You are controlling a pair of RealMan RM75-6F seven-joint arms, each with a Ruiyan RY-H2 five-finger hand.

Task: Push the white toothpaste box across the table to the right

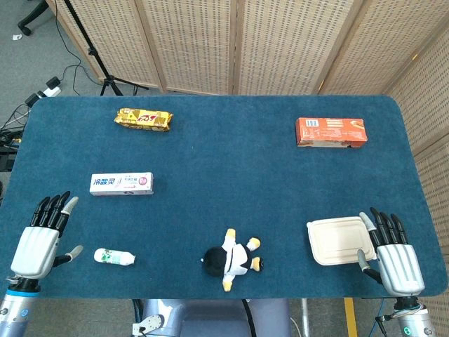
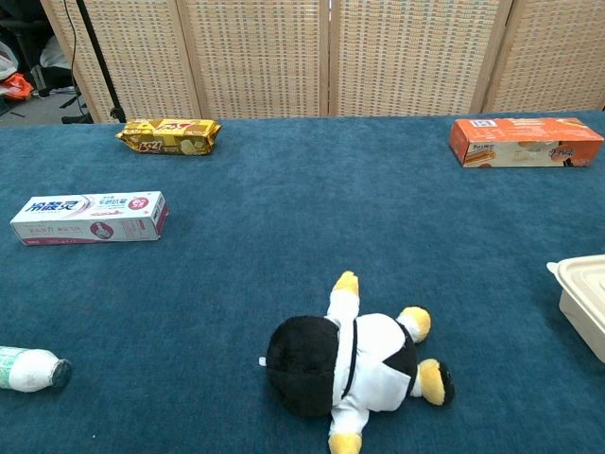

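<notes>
The white toothpaste box (image 1: 121,184) lies flat, long side across the table (image 1: 224,161), and serves as the reference for everything below. The left hand (image 1: 43,239) rests nearer the robot and to the box's left, well apart from it, fingers spread and holding nothing. The right hand (image 1: 393,253) sits far to the box's right at the near edge, fingers likewise spread and empty, just beside a pale takeout container (image 1: 339,241); whether it touches the container cannot be told. No contact with the box has been made, so the push appears not yet begun. Risk one: a push applied off-centre on the box's left end would likely swing it round instead of sliding it straight. Risk two: the cloth surface may drag, letting the light box tip or skid from under the fingers. Risk three: the small white bottle (image 1: 114,257), nearer the robot than the box and just right of the left hand, could be knocked as that hand rises toward the box. The lane directly right of the box is open cloth; the stuffed penguin (image 1: 231,258) lies right and nearer the robot, the orange box (image 1: 330,131) far right and farther back, the yellow snack packet (image 1: 144,119) behind. The table's left edge is near the box; the right edge is well apart.
</notes>
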